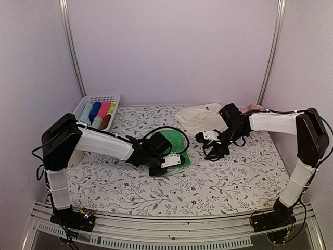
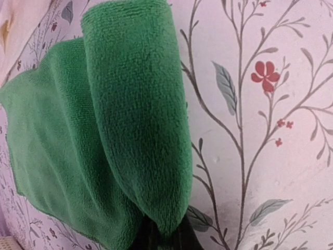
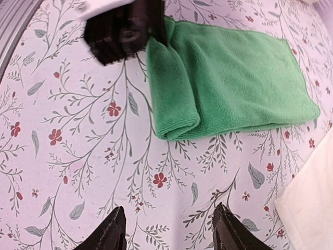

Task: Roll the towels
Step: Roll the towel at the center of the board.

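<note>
Green towel [image 3: 234, 83] lies on the floral bench [image 3: 78, 130], its left edge turned over in a thick roll. The black left tool [image 3: 151, 36] grips the roll's far end. The right tool [image 3: 169, 229] stands with fingers apart above the bench. A cream towel [image 3: 312, 203] shows at lower right.

The green towel [image 3: 234, 78] lies near the middle of the flower-patterned table [image 1: 234, 177], mostly flat, with one short end turned over into a loose first roll. The cream-white towel [image 1: 200, 117] lies rumpled and unrolled behind it to the right, apparently not touching it.
</note>
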